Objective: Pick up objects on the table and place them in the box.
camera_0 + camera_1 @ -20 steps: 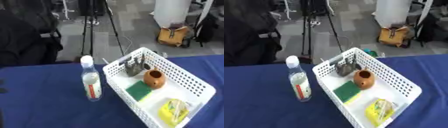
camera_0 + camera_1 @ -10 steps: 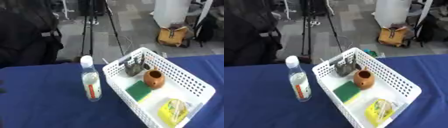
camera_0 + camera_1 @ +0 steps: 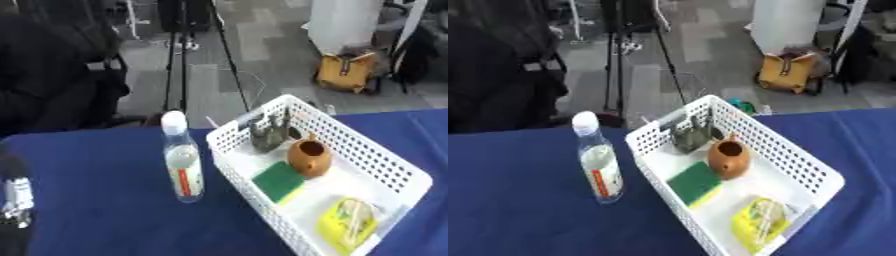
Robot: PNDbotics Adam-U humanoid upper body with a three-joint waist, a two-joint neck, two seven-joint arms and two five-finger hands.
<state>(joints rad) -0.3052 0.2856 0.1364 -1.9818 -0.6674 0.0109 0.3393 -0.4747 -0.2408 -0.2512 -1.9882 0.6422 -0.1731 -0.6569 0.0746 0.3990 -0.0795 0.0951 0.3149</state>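
A clear water bottle (image 3: 184, 165) with a white cap and a red label stands upright on the blue table (image 3: 96, 200), just left of the white mesh box (image 3: 385, 165). Inside the box lie a dark grey object (image 3: 267, 134) at the far end, a brown clay pot (image 3: 309, 157), a green sponge (image 3: 280, 180) and a yellow packet (image 3: 348, 222) at the near end. My left hand (image 3: 13, 200) shows only as a dark shape with a silver patch at the lower left edge, well apart from the bottle. My right hand is out of sight.
Beyond the table's far edge stand a black tripod (image 3: 179, 55), a yellow bag (image 3: 348, 72) on the floor and a dark seated shape (image 3: 52, 75) at the left. Blue cloth runs left of the bottle and right of the box.
The dark shape at the lower left edge has come a little further into view. Bottle, box and its contents have not moved.
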